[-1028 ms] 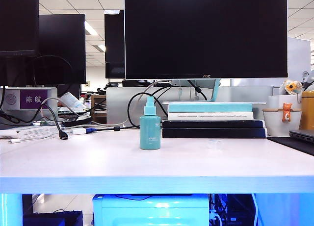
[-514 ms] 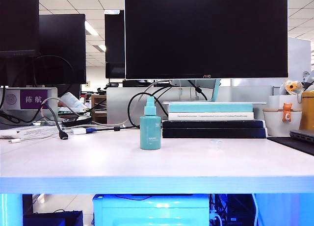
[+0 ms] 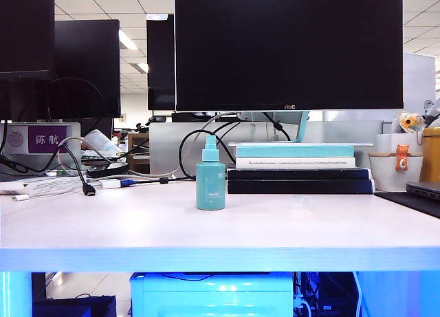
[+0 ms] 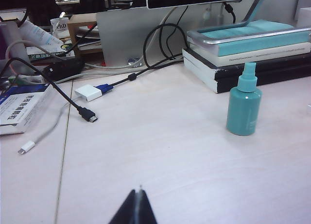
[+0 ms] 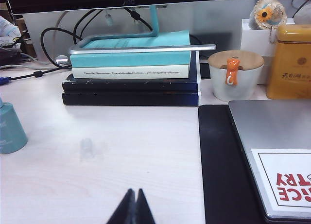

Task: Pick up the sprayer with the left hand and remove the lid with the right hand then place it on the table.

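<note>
1. Nothing on the desk has shifted since the earlier exterior frames: the sprayer [image 3: 210, 175] stands upright in the same spot on the table [image 3: 137, 227], and neither arm shows in that view, then or now.
2. At the far left of the exterior view, black cables [image 3: 75, 169] and a purple name sign [image 3: 47, 139] sit at the back of the table.
3. From the left wrist view, the left hand [image 4: 137, 208] hangs above bare tabletop with its fingertips pressed together, pinching nothing; the sprayer is well apart from it, near the stacked books [image 4: 252, 51].
4. To the right of the sprayer, the lid [image 3: 300, 201] lies on the table, off the bottle, just in front of the books.
5. From the right wrist view, the right hand [image 5: 132, 208] also has its fingertips pressed together and holds nothing; the lid [image 5: 87, 148] lies ahead of it, with a black mat [image 5: 218, 165] and a laptop [image 5: 272, 131] alongside.
6. Farthest right stand a white cup [image 3: 394, 167] and a yellow tin [image 3: 431, 154].
</note>
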Motion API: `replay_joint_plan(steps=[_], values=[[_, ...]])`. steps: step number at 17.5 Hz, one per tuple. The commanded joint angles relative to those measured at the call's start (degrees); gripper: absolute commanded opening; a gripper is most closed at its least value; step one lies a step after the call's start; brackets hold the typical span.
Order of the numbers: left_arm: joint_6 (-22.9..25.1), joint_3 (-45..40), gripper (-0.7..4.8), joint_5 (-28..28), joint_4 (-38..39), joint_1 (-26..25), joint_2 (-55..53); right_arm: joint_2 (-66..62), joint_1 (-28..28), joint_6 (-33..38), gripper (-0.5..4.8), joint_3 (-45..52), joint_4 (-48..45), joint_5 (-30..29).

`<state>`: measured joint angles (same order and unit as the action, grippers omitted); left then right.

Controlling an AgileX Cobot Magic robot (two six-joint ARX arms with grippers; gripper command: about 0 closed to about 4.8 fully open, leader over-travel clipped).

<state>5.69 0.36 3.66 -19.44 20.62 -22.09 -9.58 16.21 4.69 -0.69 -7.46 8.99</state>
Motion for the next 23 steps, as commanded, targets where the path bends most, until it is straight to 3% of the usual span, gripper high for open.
replay_joint_plan(steps=[1, 5, 6, 7, 10, 12, 15, 18, 21, 23], values=[[-0.17, 0.04, -0.04, 0.15, -0.59, -0.04, 0.02, 0.00, 0.02, 0.15, -0.05, 0.20, -0.79, -0.04], [-0.17, 0.04, -0.04, 0.17, 1.68, 0.00, 2.69, 0.00, 0.02, 0.15, -0.05, 0.22, -0.83, -0.07], [-0.17, 0.04, -0.04, -0.13, 10.40, 0.00, 7.30, 0.87, -0.31, 0.15, -0.05, 0.28, 1.14, -0.04], [-0.15, 0.04, -0.04, -0.83, 14.49, -0.46, 9.16, 2.67, -0.87, 0.15, -0.05, 0.28, 3.37, -0.13], [-0.17, 0.15, -0.04, -2.95, 16.98, -3.19, 12.55, 6.93, -2.01, 0.15, -0.05, 0.31, 8.33, -0.07], [-0.17, 0.76, -0.04, -6.56, 17.59, -7.21, 14.03, 9.53, -3.45, 0.15, -0.05, 0.31, 10.29, -0.15], [-0.17, 0.83, -0.04, -14.49, 19.17, -17.25, 17.25, 9.55, -6.97, 0.13, -0.05, 0.31, 10.27, -0.57], [-0.15, 0.81, -0.04, -15.08, 20.79, -25.31, 20.48, 9.55, -8.68, 0.13, -0.05, 0.31, 10.71, -2.60], [-0.17, 0.46, -0.04, -15.06, 21.29, -28.00, 21.88, 9.55, -8.55, 0.15, -0.05, 0.33, 13.29, -8.72], [-0.17, 0.04, -0.04, -15.08, 22.25, -28.00, 22.03, 9.55, -8.59, 0.15, -0.05, 0.33, 13.62, -9.05]])
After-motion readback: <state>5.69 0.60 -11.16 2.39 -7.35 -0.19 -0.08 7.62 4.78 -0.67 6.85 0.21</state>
